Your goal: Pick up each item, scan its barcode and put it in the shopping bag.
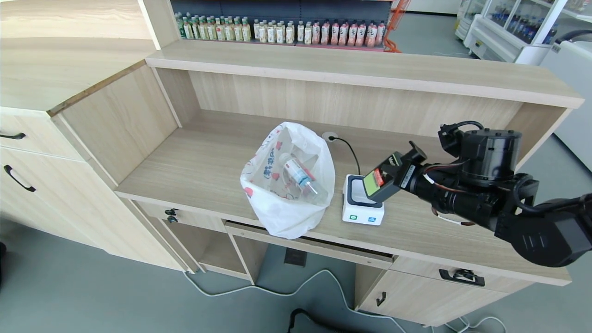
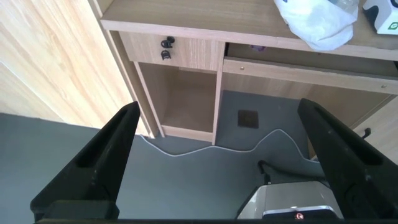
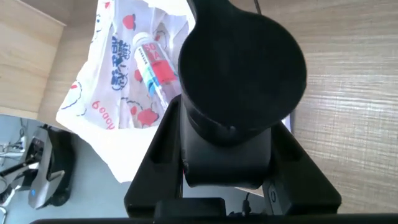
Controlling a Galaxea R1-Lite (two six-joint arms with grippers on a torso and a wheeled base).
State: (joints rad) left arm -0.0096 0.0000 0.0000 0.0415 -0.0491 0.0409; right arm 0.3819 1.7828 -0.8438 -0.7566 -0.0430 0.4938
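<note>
The right arm (image 1: 541,231) was stretched out nearly level, its forearm and wrist (image 1: 451,192) in one line behind the jaws. A thick round joint (image 1: 490,148) stood up just behind the wrist. The right gripper (image 1: 391,175) was tipped slightly downward, its jaws closed on a dark item (image 1: 373,184) that sat between them and stuck out past their tips. From the right wrist camera, its two fingers (image 3: 158,165) flanked the item, one on either side. The left gripper (image 2: 219,109) pointed nearly level, tipped only a little downward, its two black fingers (image 2: 102,165) spread wide, the jaws standing well apart from each other.
</note>
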